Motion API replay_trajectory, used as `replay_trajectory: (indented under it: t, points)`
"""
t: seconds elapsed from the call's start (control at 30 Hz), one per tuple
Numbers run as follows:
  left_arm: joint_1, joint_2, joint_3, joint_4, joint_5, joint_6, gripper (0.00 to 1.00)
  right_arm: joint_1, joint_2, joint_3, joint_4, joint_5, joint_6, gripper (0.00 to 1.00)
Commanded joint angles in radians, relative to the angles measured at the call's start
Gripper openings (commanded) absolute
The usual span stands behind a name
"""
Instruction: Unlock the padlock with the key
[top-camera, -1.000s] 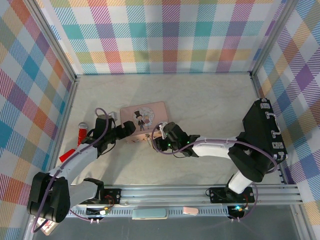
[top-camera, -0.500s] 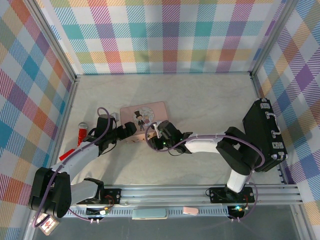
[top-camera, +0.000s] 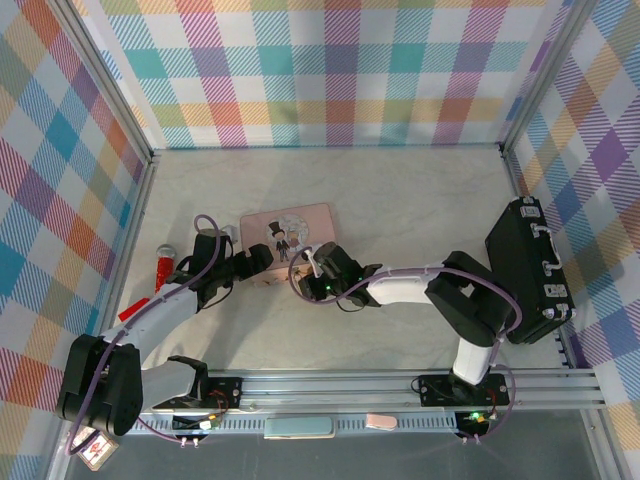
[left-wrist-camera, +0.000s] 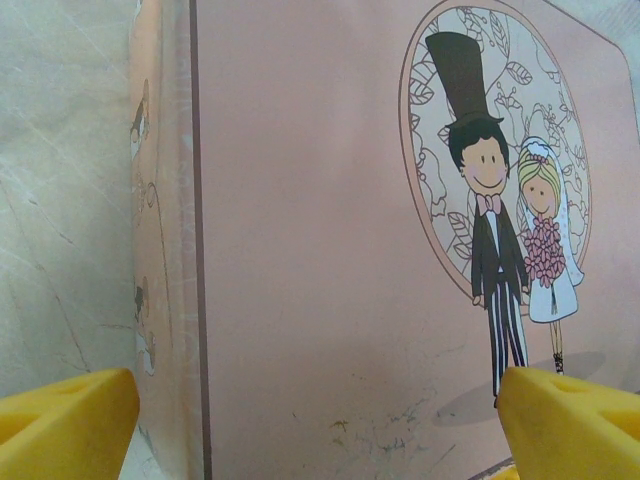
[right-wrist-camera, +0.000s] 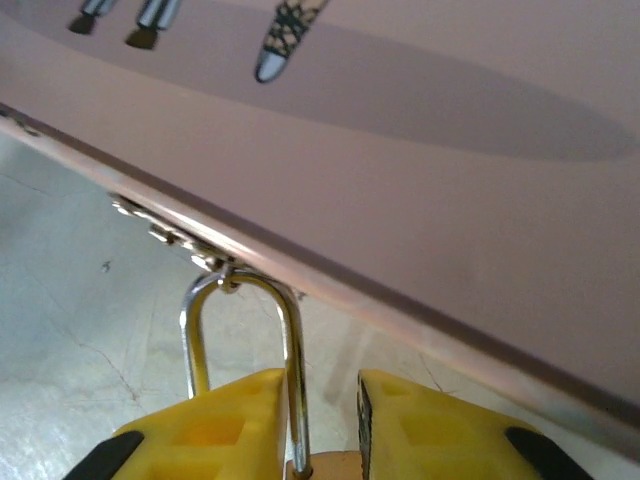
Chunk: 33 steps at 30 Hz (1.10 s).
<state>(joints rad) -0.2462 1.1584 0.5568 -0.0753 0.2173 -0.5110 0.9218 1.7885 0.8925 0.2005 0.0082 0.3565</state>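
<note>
The padlock (right-wrist-camera: 292, 345) hangs by its thin silver shackle from the hasp on the front edge of the pink tin (top-camera: 290, 224). My right gripper (right-wrist-camera: 320, 400) is closing on the padlock's brass body, and the shackle rises between its yellow fingers (right-wrist-camera: 220, 420). From above, the right gripper (top-camera: 318, 268) sits at the tin's front right corner. My left gripper (left-wrist-camera: 315, 392) is open, its yellow fingertips (left-wrist-camera: 70, 415) spread wide over the tin's lid (left-wrist-camera: 320, 250) near its left front corner (top-camera: 255, 262). The key is hidden.
A red-and-silver toy microphone (top-camera: 163, 265) lies left of the left arm. A black case (top-camera: 530, 270) stands against the right wall. The tin's hasp plate (right-wrist-camera: 165, 232) sticks out from its front edge. Bare tabletop (top-camera: 420, 200) lies behind and right of the tin.
The right arm has folded its elbow in and slid its gripper slightly left along the tin's front edge. The left arm has barely moved.
</note>
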Motion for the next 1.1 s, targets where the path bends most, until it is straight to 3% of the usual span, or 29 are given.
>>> replay_trajectory:
  t: [0.0, 0.33, 0.53, 0.83, 1.07]
  points:
    - [0.01, 0.004, 0.026, 0.003, 0.005, 0.0, 0.92, -0.005, 0.015, 0.03, -0.001, 0.013, -0.017, 0.24]
    - [0.01, 0.033, 0.027, 0.017, 0.023, -0.002, 0.92, -0.005, 0.046, 0.059, -0.009, -0.005, -0.015, 0.19]
    - [0.01, 0.031, 0.027, -0.012, -0.02, -0.005, 0.91, -0.006, 0.046, 0.07, -0.035, 0.001, -0.001, 0.11]
    - [0.009, 0.074, 0.043, -0.042, -0.054, -0.109, 0.89, -0.006, 0.031, 0.047, 0.02, 0.023, 0.173, 0.0]
    - [-0.04, 0.096, 0.018, 0.007, -0.043, -0.167, 0.86, -0.006, 0.021, 0.04, 0.03, 0.092, 0.307, 0.0]
